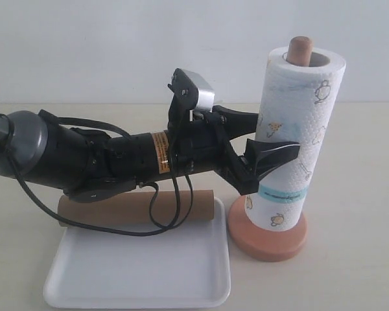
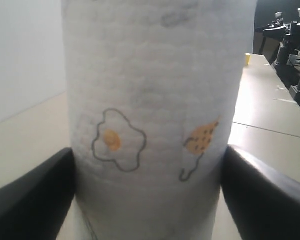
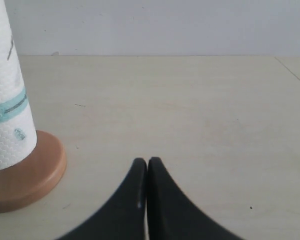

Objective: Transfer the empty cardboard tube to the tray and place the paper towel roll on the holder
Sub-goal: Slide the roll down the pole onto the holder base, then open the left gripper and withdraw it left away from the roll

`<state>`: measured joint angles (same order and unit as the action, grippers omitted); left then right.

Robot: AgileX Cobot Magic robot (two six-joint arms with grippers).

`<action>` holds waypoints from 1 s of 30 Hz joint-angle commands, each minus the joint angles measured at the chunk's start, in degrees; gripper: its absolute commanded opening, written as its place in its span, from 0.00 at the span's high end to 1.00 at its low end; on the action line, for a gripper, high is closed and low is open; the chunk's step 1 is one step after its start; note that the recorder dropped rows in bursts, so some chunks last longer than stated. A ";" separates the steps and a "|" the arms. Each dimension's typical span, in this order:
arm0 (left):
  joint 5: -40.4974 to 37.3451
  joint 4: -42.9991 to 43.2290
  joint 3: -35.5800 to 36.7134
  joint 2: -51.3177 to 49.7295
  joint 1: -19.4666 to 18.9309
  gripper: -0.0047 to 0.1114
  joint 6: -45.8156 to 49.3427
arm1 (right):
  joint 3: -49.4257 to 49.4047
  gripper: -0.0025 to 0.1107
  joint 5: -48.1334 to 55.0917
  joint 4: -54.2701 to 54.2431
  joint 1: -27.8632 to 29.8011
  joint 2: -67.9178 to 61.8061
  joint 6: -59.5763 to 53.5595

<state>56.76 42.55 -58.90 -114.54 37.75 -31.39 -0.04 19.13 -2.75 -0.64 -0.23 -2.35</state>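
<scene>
A: Exterior view. We note the roll [image 1: 301,110] upright on the holder [image 1: 266,245], with the rod tip showing out of the core and the roll's bottom still a little above the disc. The tube [image 1: 117,208] lies along the far edge of the tray [image 1: 136,275], axis left to right, under the left arm. Whether it is inside the rim or on it, we cannot tell.

B: Left tool [image 1: 272,139]?

A: It comes in level from the left, one finger on each side of the roll. The right tool is not in this view.

B: Left wrist view. The fingers [image 2: 30,200] flank the roll and their edges meet the paper. Pressing or merely touching, we cannot tell.

A: Right wrist view adds the right tool [image 3: 147,165], fingers together and empty, well above the desk [image 3: 215,110], off to the right of the holder's base.

B: Our judgement: the tube's placement looks done, but the roll is not yet fully down. Once it is, the left tool should spread and back out leftward, across the roll's upright axis, without tipping it.
</scene>
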 commanded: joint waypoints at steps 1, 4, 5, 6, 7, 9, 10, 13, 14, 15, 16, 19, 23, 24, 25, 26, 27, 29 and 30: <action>-0.95 -0.78 -0.07 0.20 0.13 0.23 -1.18 | 0.04 0.98 -0.87 -0.05 0.11 0.23 -0.07; -2.97 -0.78 -0.07 0.20 0.13 0.18 -1.77 | 0.04 0.98 -0.69 -0.05 0.11 0.23 -0.07; -3.50 -0.78 -0.07 0.20 0.13 0.17 -2.07 | 0.04 0.98 -0.69 -0.05 0.11 0.23 -0.07; -3.64 -0.78 -0.07 0.20 0.13 0.17 -2.06 | 0.04 0.98 -0.69 -0.05 0.11 0.23 -0.07; -3.64 -0.78 -0.07 0.20 0.13 0.17 -2.36 | 0.04 0.98 -0.69 -0.05 0.11 0.23 -0.07; -3.41 -0.78 -0.07 0.20 0.13 0.17 -2.83 | 0.04 0.98 -0.69 -0.05 0.11 0.23 -0.07; -2.97 -0.78 -0.07 0.20 0.13 0.17 -2.83 | 0.04 0.98 -0.69 -0.05 0.11 0.23 -0.07; -2.41 -0.25 -0.07 0.81 0.13 0.17 -4.68 | 0.04 0.98 -0.69 -0.05 0.11 0.23 -0.07; -2.41 0.58 -0.07 1.20 0.13 0.17 -4.85 | 0.04 0.98 -0.69 -0.05 0.11 0.23 -0.07; -2.41 1.61 -0.07 1.69 0.13 0.17 -4.85 | 0.04 0.98 -0.69 -0.05 0.11 0.23 -0.07; -2.63 2.20 -0.07 2.14 0.13 0.17 -4.85 | 0.04 0.98 -0.69 -0.05 0.11 0.23 -0.07; -3.06 3.53 -0.07 4.14 0.13 0.17 -4.99 | 0.04 0.98 -0.69 -0.05 0.11 0.23 -0.07; -6.60 4.50 -0.07 7.59 0.01 0.17 -7.35 | 0.04 0.98 -0.69 -0.05 0.11 0.23 -0.07; -7.64 5.57 -0.07 8.30 0.01 0.17 -8.01 | 0.04 0.98 -0.69 -0.05 0.11 0.23 -0.07; -8.77 6.73 -0.07 9.21 -0.11 0.17 -8.87 | 0.04 0.98 -0.69 -0.05 0.11 0.23 -0.07; -10.13 8.94 -0.07 10.20 -0.53 0.17 -11.27 | 0.04 0.98 -0.69 -0.05 0.11 0.23 -0.07; -10.43 10.88 -0.07 11.22 -0.66 0.17 -13.00 | 0.04 0.98 -0.69 -0.05 0.11 0.23 -0.07; -10.60 15.70 -0.07 13.14 -1.74 0.17 -18.11 | 0.04 0.98 -0.69 -0.05 0.11 0.23 -0.07; -10.60 17.50 -0.07 13.90 -2.23 0.17 -20.40 | 0.04 0.98 -0.69 -0.05 0.11 0.23 -0.07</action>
<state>46.89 54.52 -58.90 -103.36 36.68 -44.93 -0.04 18.99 -2.85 -0.64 -0.23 -2.35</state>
